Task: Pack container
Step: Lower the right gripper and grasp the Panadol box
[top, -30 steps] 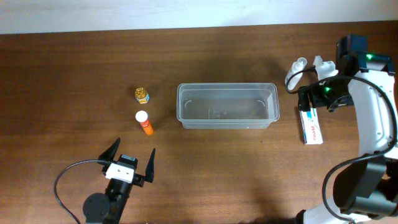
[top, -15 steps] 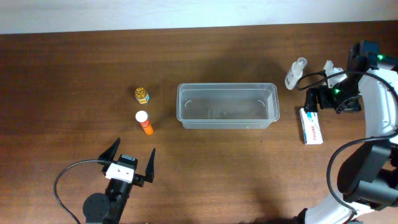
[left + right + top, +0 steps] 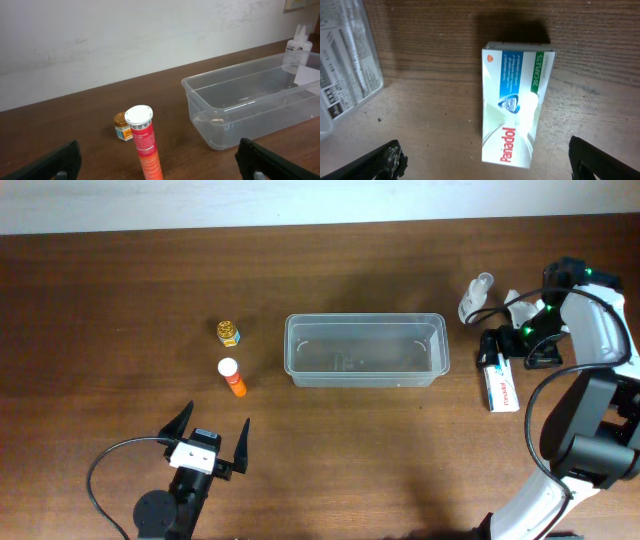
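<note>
The clear, translucent plastic rectangular tub [image 3: 366, 351] with rounded corners and a rimmed edge sits empty at the middle of the dark brown wooden table [image 3: 120, 280], long side across, with bare wood open before and behind it.

Near its right end, apart from it, lies a white cardboard box [image 3: 515, 107] printed "Panadol" in red and "20 CAPLETS" on a green band. The right gripper [image 3: 515, 347] hangs over this box, fingers spread wide, grasping nothing. A small white squeeze bottle [image 3: 478, 295] stands beyond.

Left of the tub stand an orange tube with a white cap [image 3: 145, 145] and a small gold-lidded jar [image 3: 122, 126]. The left gripper [image 3: 216, 422] rests near the front edge, jaws released.
</note>
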### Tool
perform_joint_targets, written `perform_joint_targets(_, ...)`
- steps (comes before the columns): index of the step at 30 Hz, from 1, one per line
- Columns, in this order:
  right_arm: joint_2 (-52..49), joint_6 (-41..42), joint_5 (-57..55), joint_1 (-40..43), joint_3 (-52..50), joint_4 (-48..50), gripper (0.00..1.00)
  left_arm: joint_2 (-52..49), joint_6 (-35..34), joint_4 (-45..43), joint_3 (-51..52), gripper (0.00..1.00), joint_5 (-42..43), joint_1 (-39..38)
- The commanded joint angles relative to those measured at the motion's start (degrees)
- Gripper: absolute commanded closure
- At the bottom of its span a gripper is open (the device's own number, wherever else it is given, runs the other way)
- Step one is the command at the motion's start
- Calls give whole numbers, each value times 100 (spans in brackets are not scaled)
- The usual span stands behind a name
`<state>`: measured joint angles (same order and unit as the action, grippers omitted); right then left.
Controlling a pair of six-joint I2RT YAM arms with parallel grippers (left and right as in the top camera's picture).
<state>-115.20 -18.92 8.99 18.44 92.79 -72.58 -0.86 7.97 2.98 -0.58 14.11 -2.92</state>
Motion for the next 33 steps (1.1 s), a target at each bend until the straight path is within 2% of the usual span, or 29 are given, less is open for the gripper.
perform_joint_targets(1, -175, -61, 57, -4, -2, 44, 2, 9, 72, 50, 7, 1, -39, 31)
perform_joint_targets(21, -457, -50, -297, -4, -35, 343, 2, 9, 72, 50, 7, 1, -39, 31)
perform_joint_targets(33, -457, 184, -671, -4, -813, 1141, 2, 9, 72, 50, 7, 1, -39, 31)
